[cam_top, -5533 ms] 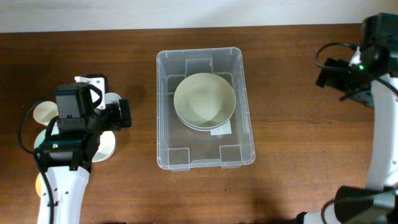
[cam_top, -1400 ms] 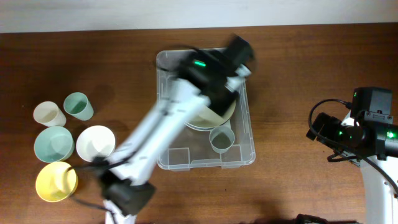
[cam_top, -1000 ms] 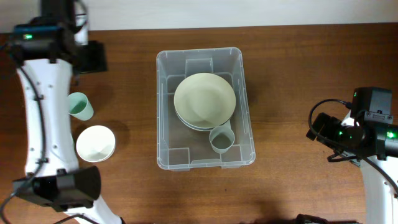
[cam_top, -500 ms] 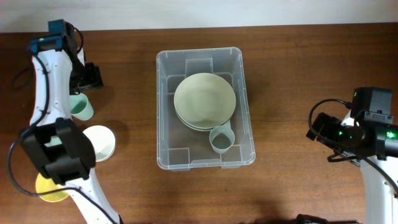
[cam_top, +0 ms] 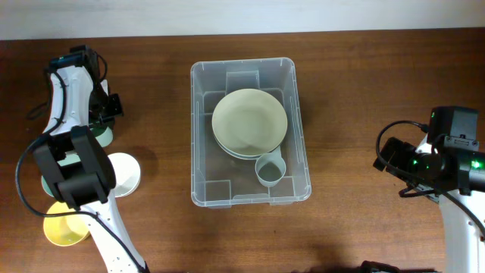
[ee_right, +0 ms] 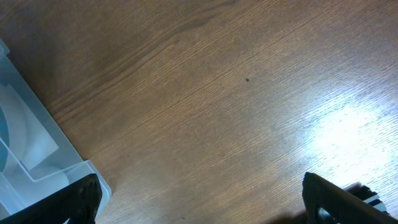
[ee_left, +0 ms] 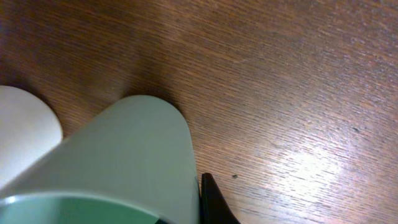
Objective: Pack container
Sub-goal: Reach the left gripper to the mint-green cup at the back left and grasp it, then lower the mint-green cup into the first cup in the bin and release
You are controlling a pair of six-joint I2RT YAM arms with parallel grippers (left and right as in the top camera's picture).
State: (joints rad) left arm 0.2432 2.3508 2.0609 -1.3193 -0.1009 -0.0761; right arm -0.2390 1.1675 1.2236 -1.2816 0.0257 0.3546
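mint-green cup [ee_left: 124,152] wall pinched in the closed left gripper [cam_top: 107,112] jaws; container [cam_top: 214,186], long axis far-to-near, lies well to their right; right gripper [ee_right: 208,206] jaws wide apart.

Table [cam_top: 364,68]: dark brown wood, grain visible.
Centre: clear plastic container [cam_top: 197,152] is set here.
Left side: green cup [ee_left: 130,149] farthest, white cup [cam_top: 125,174] nearer, yellow cup [cam_top: 61,231] nearest; all partly covered.
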